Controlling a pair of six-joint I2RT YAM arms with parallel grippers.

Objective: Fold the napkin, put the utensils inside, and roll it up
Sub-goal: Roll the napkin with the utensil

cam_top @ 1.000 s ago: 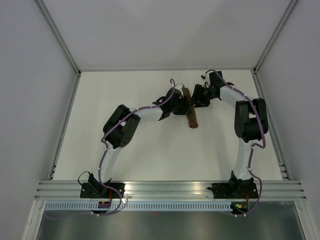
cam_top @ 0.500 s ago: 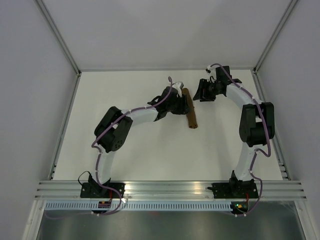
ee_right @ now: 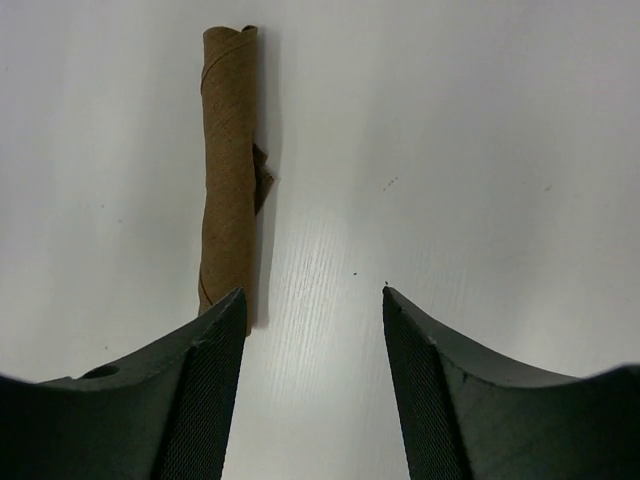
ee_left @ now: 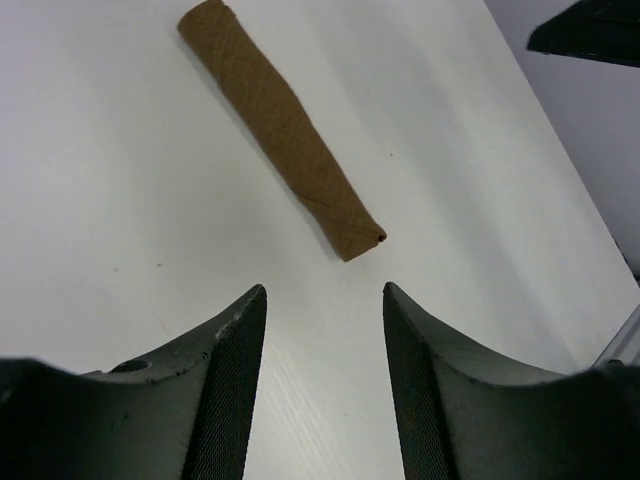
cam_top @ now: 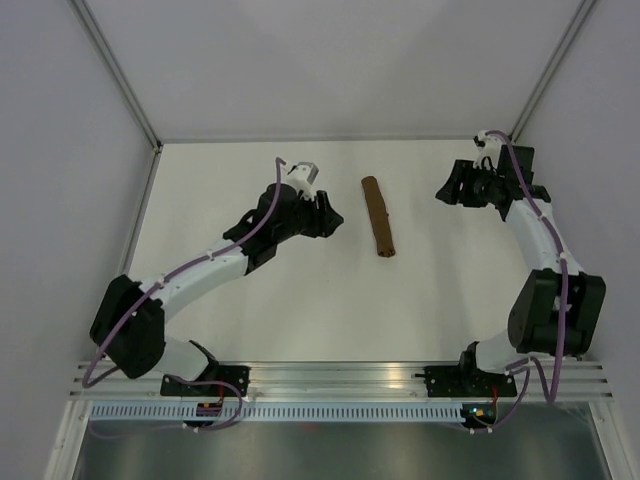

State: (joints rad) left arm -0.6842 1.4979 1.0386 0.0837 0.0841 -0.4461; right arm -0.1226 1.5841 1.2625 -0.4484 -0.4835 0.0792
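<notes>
The rolled napkin (cam_top: 379,217) is flanked by the left gripper (cam_top: 332,218) and right gripper (cam_top: 447,190), both parted and empty. Unrolling may be caused by its protruding flap (ee_right: 262,178) if nudged.

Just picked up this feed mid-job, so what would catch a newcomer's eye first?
The napkin, rolled into a tight brown tube, lies alone on the white table. The left gripper and right gripper stand apart from it on either side, both open and empty. A small flap pokes from the roll's side.
</notes>
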